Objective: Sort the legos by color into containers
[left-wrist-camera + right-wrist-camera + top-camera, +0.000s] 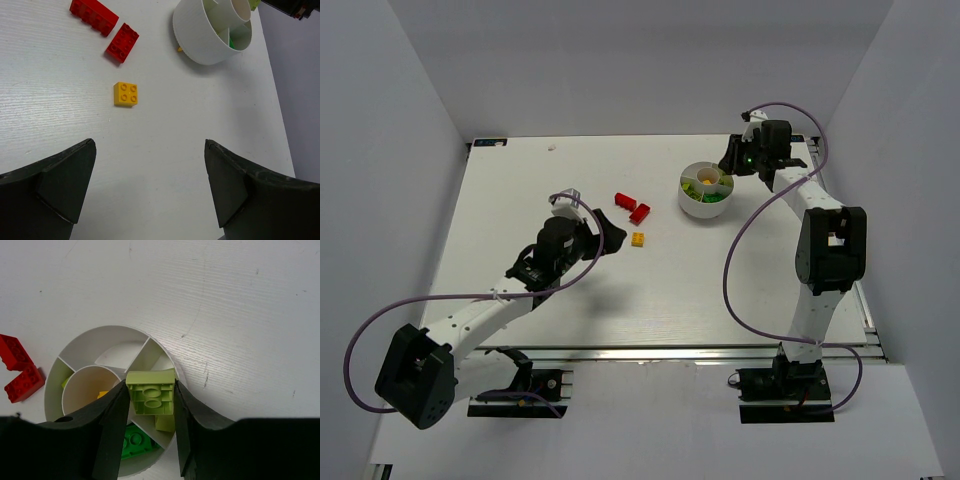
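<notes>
Pinching a pale green lego [150,396] just above the dish [102,336], over another pale green lego [134,442], right end effector [150,410] risks an off-centre release bouncing it off a divider wall [142,351] into the wrong compartment; left end effector [150,187] spread wide, apart from the dish.

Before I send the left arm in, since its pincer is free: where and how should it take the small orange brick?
Grip the orange brick by two opposite side walls, coming straight down from above. It lies flat, studs up, its sides upright and square, clear of the nearest red brick. The open left pincer looks wider than it.
</notes>
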